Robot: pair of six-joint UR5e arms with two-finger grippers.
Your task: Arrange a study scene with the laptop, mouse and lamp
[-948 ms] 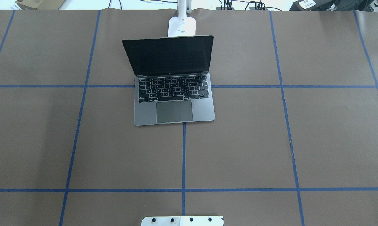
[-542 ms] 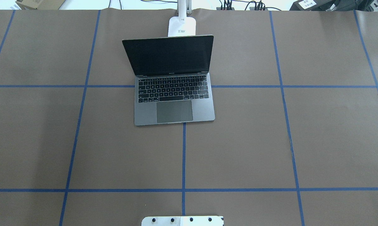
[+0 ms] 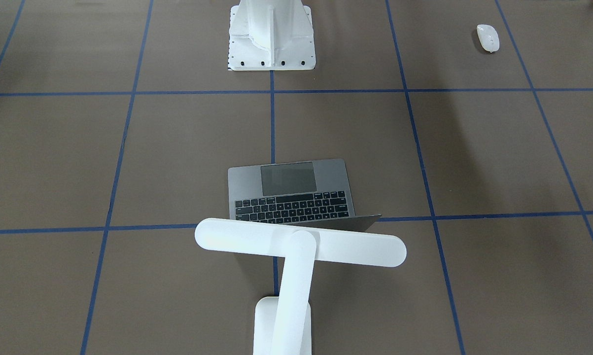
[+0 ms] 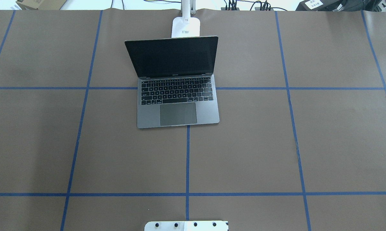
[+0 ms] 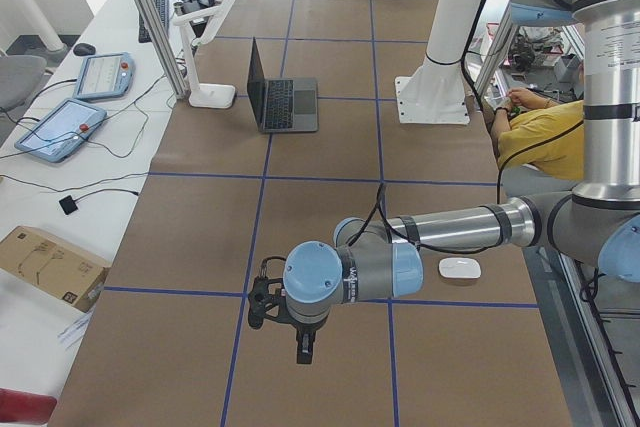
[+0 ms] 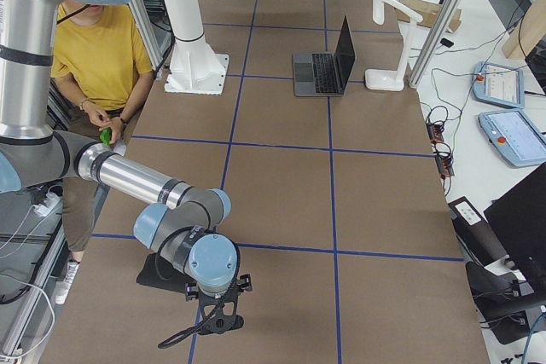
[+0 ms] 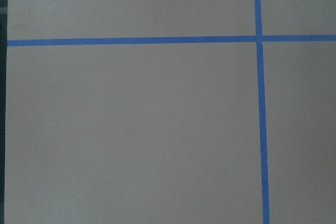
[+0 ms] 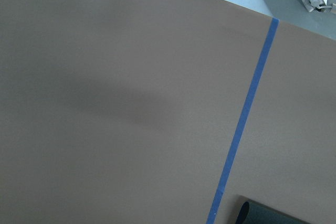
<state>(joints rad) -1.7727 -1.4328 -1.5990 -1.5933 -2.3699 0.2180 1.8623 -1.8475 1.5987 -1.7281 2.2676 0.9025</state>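
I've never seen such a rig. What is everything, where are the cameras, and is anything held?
Two robot arms work over a taped brown table; the white pedestal is the robot's base. One camera looks down from behind the robot, one faces it, two watch from the table's ends, one rides each wrist, showing mostly bare table. An open laptop stands before the lamp; the mouse lies far off, on the robot's left. The left gripper and right gripper hang above the table, apparently holding nothing.
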